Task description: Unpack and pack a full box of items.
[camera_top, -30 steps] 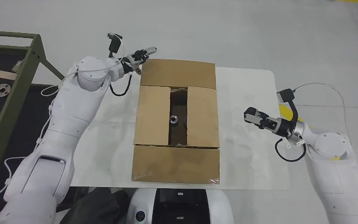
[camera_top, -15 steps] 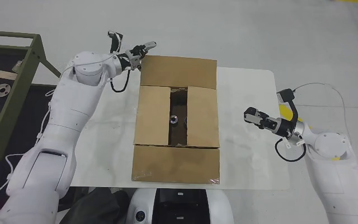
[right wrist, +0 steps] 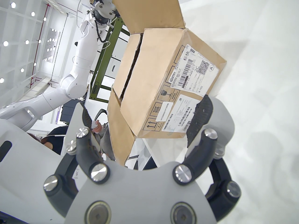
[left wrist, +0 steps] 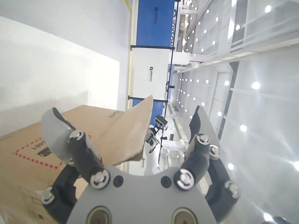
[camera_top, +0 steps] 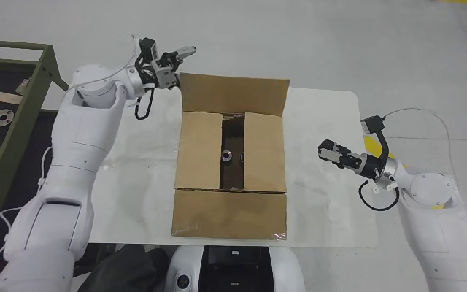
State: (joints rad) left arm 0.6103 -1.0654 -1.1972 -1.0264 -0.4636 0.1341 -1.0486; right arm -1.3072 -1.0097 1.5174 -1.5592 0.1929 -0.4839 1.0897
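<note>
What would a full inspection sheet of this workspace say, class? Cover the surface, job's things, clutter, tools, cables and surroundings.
Surface: white table, with the box standing on it.
Job's things: cardboard box; far flap raised, near flap folded out, side flaps partly shut; small round item in the gap.
Clutter: nothing seen.
Tools: left tool open at the far flap's corner; right tool open, apart from the box.
Cables: black cable loop at the left wrist, another at the right.
Surroundings: green frame; grey floor.
</note>
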